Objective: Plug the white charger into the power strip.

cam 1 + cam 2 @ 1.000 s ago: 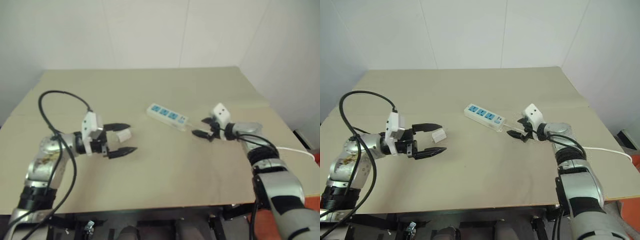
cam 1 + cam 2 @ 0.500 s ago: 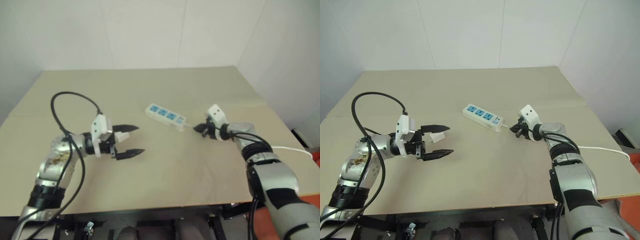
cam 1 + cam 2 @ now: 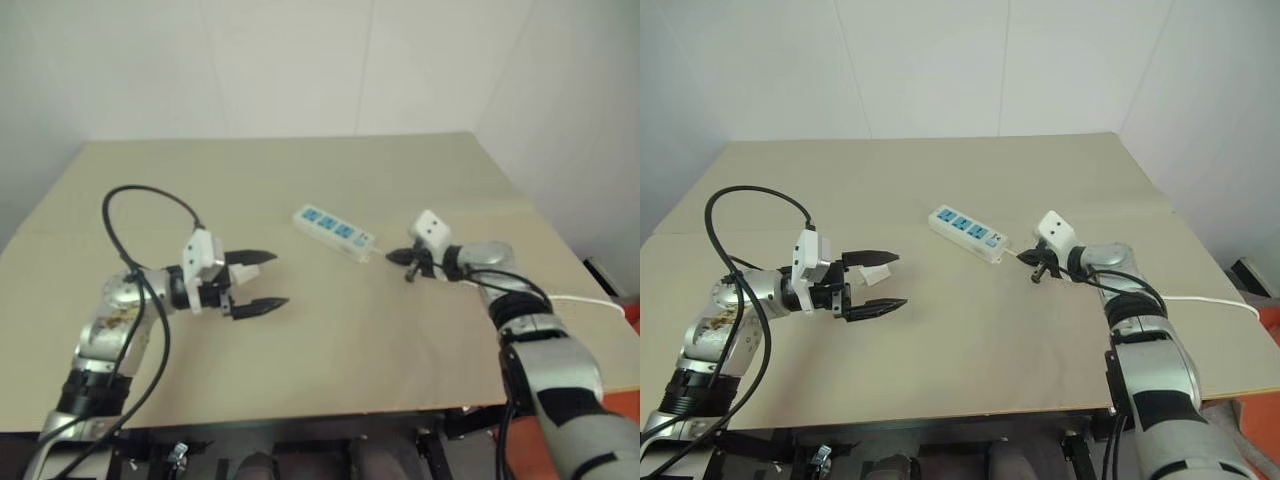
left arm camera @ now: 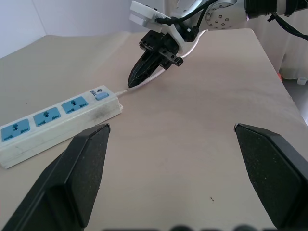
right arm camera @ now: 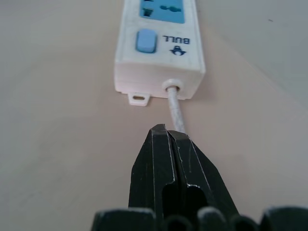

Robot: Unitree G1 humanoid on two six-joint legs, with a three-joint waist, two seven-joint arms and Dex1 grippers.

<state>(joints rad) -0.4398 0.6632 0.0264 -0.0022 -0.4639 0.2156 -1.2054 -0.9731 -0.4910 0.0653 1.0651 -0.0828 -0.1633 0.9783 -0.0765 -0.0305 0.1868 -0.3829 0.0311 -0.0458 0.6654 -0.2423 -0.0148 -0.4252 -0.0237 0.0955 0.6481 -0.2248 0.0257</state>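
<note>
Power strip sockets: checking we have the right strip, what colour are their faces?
Blue, set in the white power strip; clearest in the left wrist view.

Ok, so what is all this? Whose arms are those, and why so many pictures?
Those are a robot's two arms over a table. Two pictures come from cameras in its head, and two from cameras on its wrists, looking along each tool. On the table lie a power strip and a small white charger. The left tool is open near the charger, holding nothing. The right tool is shut, its tip at the strip's thin cable; I can't tell if it pinches it.
</note>
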